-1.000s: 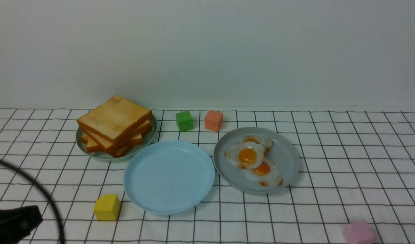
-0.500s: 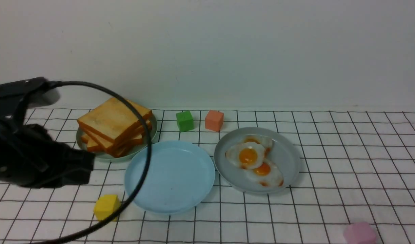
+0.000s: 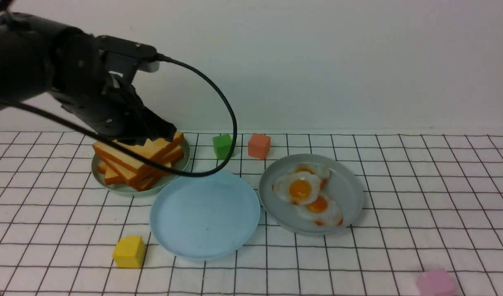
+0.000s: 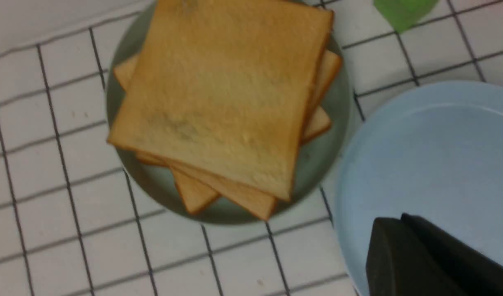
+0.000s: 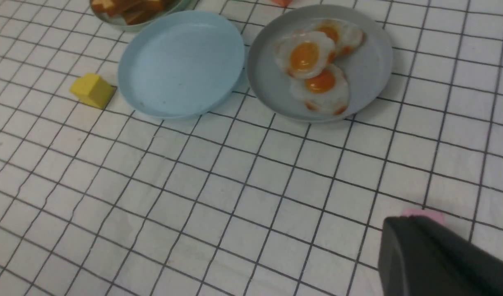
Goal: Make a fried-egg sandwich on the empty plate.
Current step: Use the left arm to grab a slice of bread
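Grid-cloth desk (image 3: 399, 246); empty plate (image 3: 205, 213) sits bare at lower centre of the front view, toast pile (image 3: 130, 168) to its upper left, eggs (image 3: 300, 189) on the grey plate (image 3: 352, 193) at right. No sandwich built yet. Left tool (image 3: 159, 130) hangs over the pile, apparently pressed together and carrying nothing; right tool (image 5: 393, 232) is pressed together too, idle. Best approach, I judge: spread wide, take only the top slice by opposite crusts, lift level.

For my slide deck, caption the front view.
Left arm over the toast pile; sky-blue plate bare, fried eggs waiting on the grey plate.
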{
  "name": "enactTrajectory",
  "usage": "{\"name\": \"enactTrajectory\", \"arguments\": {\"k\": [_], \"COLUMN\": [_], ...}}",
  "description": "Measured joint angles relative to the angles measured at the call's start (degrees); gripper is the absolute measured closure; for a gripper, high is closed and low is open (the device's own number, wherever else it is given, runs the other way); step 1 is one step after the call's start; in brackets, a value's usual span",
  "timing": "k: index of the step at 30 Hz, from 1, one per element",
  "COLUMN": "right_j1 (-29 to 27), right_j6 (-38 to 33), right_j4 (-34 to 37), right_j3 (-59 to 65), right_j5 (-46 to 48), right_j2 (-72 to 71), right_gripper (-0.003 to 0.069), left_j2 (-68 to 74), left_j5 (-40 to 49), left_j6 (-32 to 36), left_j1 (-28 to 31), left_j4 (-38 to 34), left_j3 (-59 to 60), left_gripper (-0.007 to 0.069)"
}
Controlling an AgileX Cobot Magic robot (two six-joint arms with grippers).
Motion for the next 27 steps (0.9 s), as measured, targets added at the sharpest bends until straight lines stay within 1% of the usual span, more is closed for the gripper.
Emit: {"name": "enactTrajectory", "arguments": {"k": [1,2,3,4,5,7,8,9,10,12,16,20,21,23,25,27], "right_j1": [0.18,0.36,0.36,0.44,0.48,0.55,0.55,0.55,0.55,0.55,0.55,0.55,0.55,0.55,0.55,0.55], "right_j6": [-0.55,-1.21,-1.35,-1.48,-1.75,-1.75,-1.75,-1.75,-1.75,-1.75,-1.75,-1.75,-1.75,-1.75,-1.75,-1.75], "right_j4": [0.35,0.72,0.7,0.77,0.93,1.0,1.05,1.05,1.12,1.33,2.61,3.37,3.55,4.72,5.5,5.79], "right_j3": [0.0,0.0,0.0,0.0,0.0,0.0,0.0,0.0,0.0,0.0,0.0,0.0,0.0,0.0,0.0,0.0], "right_j5": [-0.13,-0.37,-0.37,-0.41,-0.48,-0.55,-0.55,-0.55,-0.55,-0.55,-0.63,-0.78,-0.78,-0.78,-0.78,-0.78], "right_j2": [0.14,0.13,0.13,0.13,0.13,0.13,0.13,0.13,0.13,0.13,0.13,0.13,0.13,0.13,0.13,0.13], "right_gripper": [0.0665,0.0664,0.0664,0.0664,0.0662,0.0662,0.0662,0.0662,0.0662,0.0659,0.0657,0.0655,0.0655,0.0655,0.0655,0.0653], "left_j2": [2.09,5.15,5.52,7.16,9.48,11.88,12.98,13.2,15.27,16.76,19.17,19.74,19.86,19.86,19.86,19.67], "left_j5": [-0.33,-0.65,-0.65,-0.8,-1.0,-1.6,-2.13,-2.27,-3.88,-5.1,-6.59,-6.82,-6.82,-6.89,-6.94,-6.84], "left_j6": [-0.06,-0.21,-0.2,-0.28,-0.28,-0.28,-0.28,-0.28,-0.28,-0.28,-1.26,-3.05,-3.49,-4.3,-4.3,-4.3], "left_j1": [0.14,0.66,0.72,1.05,1.37,1.52,1.52,1.52,1.52,1.52,1.52,1.52,1.52,1.52,1.52,1.42], "left_j4": [1.19,2.37,2.5,2.99,3.87,5.09,5.71,5.71,7.16,8.96,13.16,14.24,14.45,14.58,14.58,14.53], "left_j3": [-1.44,-3.81,-4.04,-5.09,-6.27,-7.01,-7.16,-7.16,-7.23,-7.23,-7.51,-7.85,-7.85,-7.85,-7.85,-7.85], "left_gripper": [0.0547,0.0489,0.048,0.0438,0.0368,0.0288,0.0256,0.0256,0.0203,0.0183,0.0176,0.0194,0.0211,0.0288,0.0349,0.0371]}}
